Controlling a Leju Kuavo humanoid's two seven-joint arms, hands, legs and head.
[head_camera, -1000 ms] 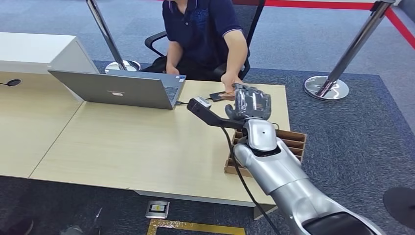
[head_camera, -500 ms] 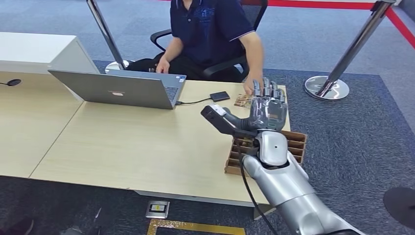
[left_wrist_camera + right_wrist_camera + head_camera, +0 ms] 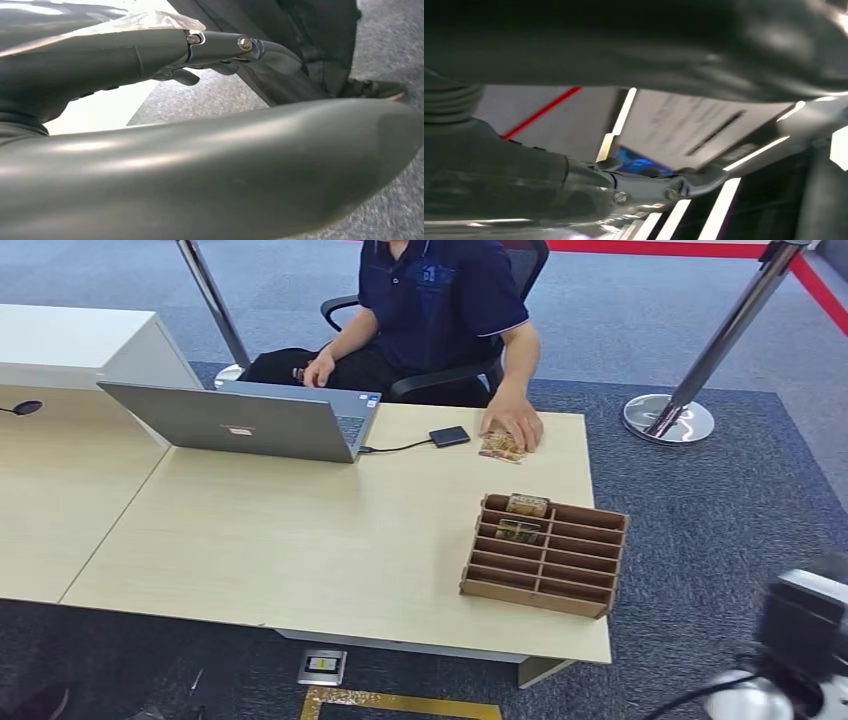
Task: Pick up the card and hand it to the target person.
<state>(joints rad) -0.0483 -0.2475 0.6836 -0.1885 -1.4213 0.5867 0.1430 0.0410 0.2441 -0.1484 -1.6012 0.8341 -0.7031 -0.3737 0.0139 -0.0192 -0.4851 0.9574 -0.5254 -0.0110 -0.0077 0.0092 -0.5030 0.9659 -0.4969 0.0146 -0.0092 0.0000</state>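
Desk (image 3: 300, 540) holds card (image 3: 500, 446) under person's hand (image 3: 515, 425): thin, light, edge-pinchable. Right hand (image 3: 634, 187) grip unclear.

**Right arm low, off the tabletop's near right corner**

The right arm (image 3: 790, 660) sat low, outside the near right corner of the tabletop (image 3: 300, 540). The right robot hand (image 3: 639, 187) was blurred in its wrist view, its fingers reaching outward. The left robot hand (image 3: 210, 55) hung with fingers extended and nothing visible between them.
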